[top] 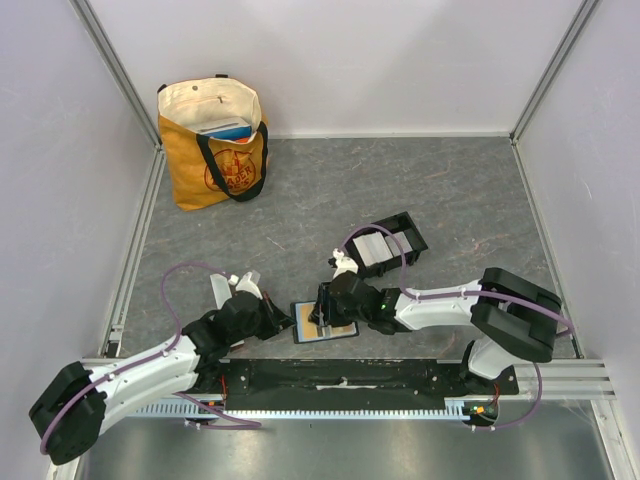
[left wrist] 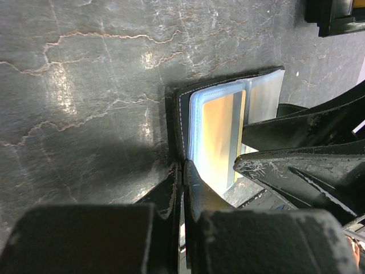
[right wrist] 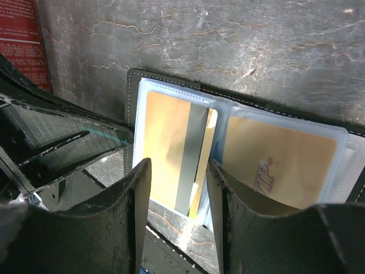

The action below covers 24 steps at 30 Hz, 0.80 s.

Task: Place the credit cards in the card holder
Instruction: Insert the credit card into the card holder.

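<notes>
A flat black folding wallet lies open near the table's front edge. Its clear sleeves hold two orange-gold credit cards. The left card has a grey stripe and sticks partly out of its sleeve. The right card sits fully inside. My right gripper is open, a finger on each side above the left card. My left gripper is shut, its tips against the wallet's left edge. The black card holder stands further back right, with pale grey cards in it.
An orange and cream tote bag stands at the back left against the wall. A red printed surface shows in the right wrist view's top left corner. The card holder's corner shows at the top right of the left wrist view.
</notes>
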### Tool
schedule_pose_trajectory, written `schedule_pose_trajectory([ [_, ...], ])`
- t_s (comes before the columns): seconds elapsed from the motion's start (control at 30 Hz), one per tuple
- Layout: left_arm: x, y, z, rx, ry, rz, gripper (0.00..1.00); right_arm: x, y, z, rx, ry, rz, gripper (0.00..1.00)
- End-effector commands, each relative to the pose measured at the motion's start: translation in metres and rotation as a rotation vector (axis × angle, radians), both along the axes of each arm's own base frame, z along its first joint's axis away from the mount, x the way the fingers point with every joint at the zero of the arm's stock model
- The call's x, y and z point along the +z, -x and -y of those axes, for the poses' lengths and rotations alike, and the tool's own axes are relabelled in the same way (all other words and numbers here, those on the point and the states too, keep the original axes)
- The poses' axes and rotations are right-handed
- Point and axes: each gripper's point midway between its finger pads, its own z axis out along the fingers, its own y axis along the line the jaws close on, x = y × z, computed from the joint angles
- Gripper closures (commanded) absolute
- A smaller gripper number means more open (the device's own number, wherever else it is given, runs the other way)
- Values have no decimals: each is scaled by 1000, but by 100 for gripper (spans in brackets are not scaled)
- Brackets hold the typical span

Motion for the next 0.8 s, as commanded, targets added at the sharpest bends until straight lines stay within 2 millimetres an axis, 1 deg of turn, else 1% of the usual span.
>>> schedule_pose_trajectory([
  [0.0, 0, -2, 0, 23, 13, 0, 98, 8, 4, -18, 37, -52, -10, 51],
  [0.07, 0, -2, -1, 22, 13, 1, 98, 12, 3, -19, 43, -62, 5, 54],
  [0.17, -1, -1, -1, 23, 12, -1, 98, 17, 2, -20, 46, -65, 19, 63],
  [0.27, 0, -1, 0, 22, 14, -1, 98, 16, 1, -17, 45, -38, 29, 63],
  [0.3, 1, -2, -1, 23, 15, 1, 98, 17, -1, -16, 43, -28, 38, 61],
  [0.33, 0, -1, -1, 21, 13, 0, 98, 19, -3, -13, 35, -14, 53, 56],
  [0.4, 2, -2, 0, 25, 19, 5, 98, 31, -10, -5, 16, 8, 97, 49],
  [0.43, 4, -2, 0, 24, 23, 10, 98, 43, -16, -2, 11, 14, 136, 47],
  [0.47, 1, 0, -2, 26, 11, -2, 98, 53, -22, 2, 3, 21, 172, 45],
  [0.53, 0, 0, -4, 30, 8, -2, 98, 83, -37, 14, -28, 37, 249, 34],
  [0.57, 0, 0, -4, 29, 10, 0, 98, 92, -45, 22, -43, 57, 280, 31],
  [0.6, -1, 1, -4, 29, 8, -2, 98, 106, -53, 29, -58, 63, 317, 27],
  [0.7, -1, 2, -4, 24, 7, -4, 98, 135, -79, 56, -121, 92, 390, 19],
  [0.77, -1, 2, -4, 23, 9, -4, 98, 144, -95, 74, -149, 126, 417, 16],
])
